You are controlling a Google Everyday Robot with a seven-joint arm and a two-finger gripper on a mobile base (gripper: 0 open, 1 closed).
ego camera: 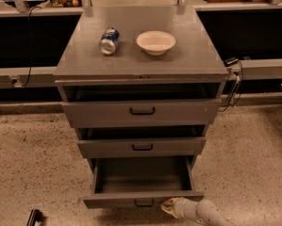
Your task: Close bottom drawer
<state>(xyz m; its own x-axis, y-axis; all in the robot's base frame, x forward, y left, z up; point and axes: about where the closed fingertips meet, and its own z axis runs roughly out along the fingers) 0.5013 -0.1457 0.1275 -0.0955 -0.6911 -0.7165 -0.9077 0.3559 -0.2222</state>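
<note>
The bottom drawer [143, 175] of the grey metal cabinet [140, 55] stands pulled well out, an empty shallow tray with a low front and a small black handle [144, 203]. The middle drawer [141, 147] and the tall top drawer [140, 112] are each out a little. My gripper [168, 205] comes in from the bottom right, its pale tip at the bottom drawer's front, just right of the handle.
A blue can [109, 40] lies on its side and a white bowl [155, 42] sits on the cabinet top. A cable and plug [232, 79] hang at the cabinet's right. A dark object [34, 217] lies on the speckled floor at the bottom left.
</note>
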